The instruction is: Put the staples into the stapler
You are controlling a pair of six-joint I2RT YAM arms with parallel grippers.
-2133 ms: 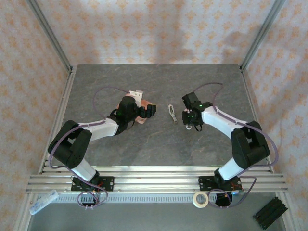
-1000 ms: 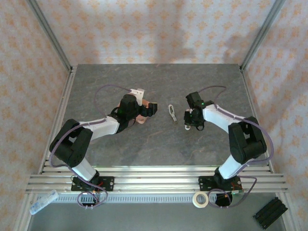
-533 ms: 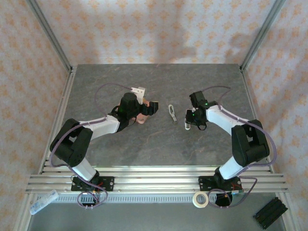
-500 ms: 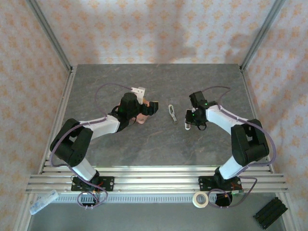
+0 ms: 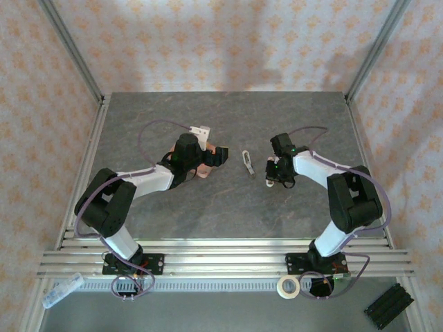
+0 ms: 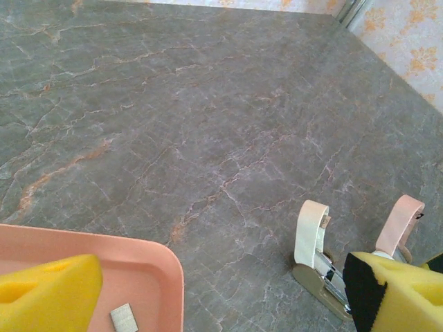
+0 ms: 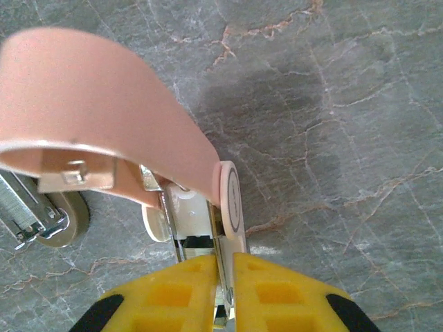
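The grey marbled tabletop point(image 5: 228, 207) sat between patterned walls point(image 5: 208, 41). My left arm stretched low over the salmon tray point(image 6: 163, 270), with the left gripper point(image 6: 225, 287) spread wide and holding nothing. My right gripper point(image 7: 225, 261) was almost closed, pinching the middle of the pink stapler point(image 7: 104, 104). I counted one staple strip point(image 6: 124, 318) in the tray, and a yellow finger point(image 6: 48, 294) hid the rest. One white-and-metal device point(image 6: 311, 232) stood just beside the stapler.

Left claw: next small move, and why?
Probably lower the left claw onto the staple strip in the pink tray and close. It hovers open above the tray, the strip untouched, while the right claw is shut on the stapler, which is swung open.
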